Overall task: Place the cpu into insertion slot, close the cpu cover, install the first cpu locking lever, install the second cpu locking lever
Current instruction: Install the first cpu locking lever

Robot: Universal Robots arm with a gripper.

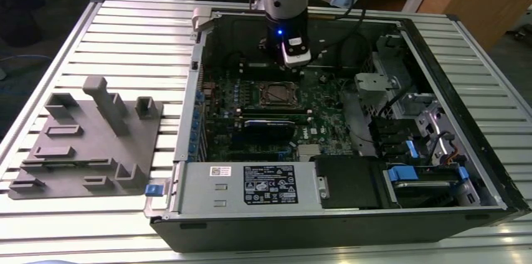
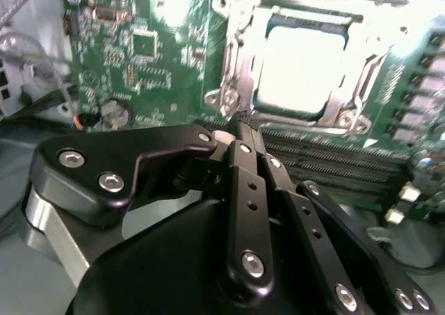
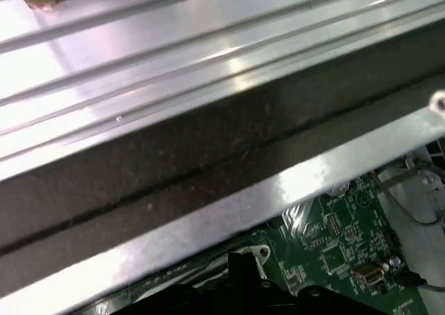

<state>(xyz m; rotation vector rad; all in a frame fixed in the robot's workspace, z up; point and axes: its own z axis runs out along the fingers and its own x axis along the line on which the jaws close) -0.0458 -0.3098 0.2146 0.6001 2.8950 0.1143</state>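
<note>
Over the green motherboard [image 1: 320, 105], just behind the insertion slot [image 2: 299, 65]: tool [image 2: 240, 124] with fingers pinched together, empty, poised beside cpu cover [image 2: 236, 65], apparently for lever work.

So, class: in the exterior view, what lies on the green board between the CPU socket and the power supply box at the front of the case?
In the exterior view, between the insertion slot and the power supply box lies a long black card with a blue edge, seated across the green circuit board.

Cpu [image 2: 299, 68] top washed out by glare in second wrist view (surface detail unreadable). Gripper [image 2: 240, 124] fingertips bunched at socket edge; jaws shut on nothing. Cover [image 2: 236, 58] far edge cut off.
</note>
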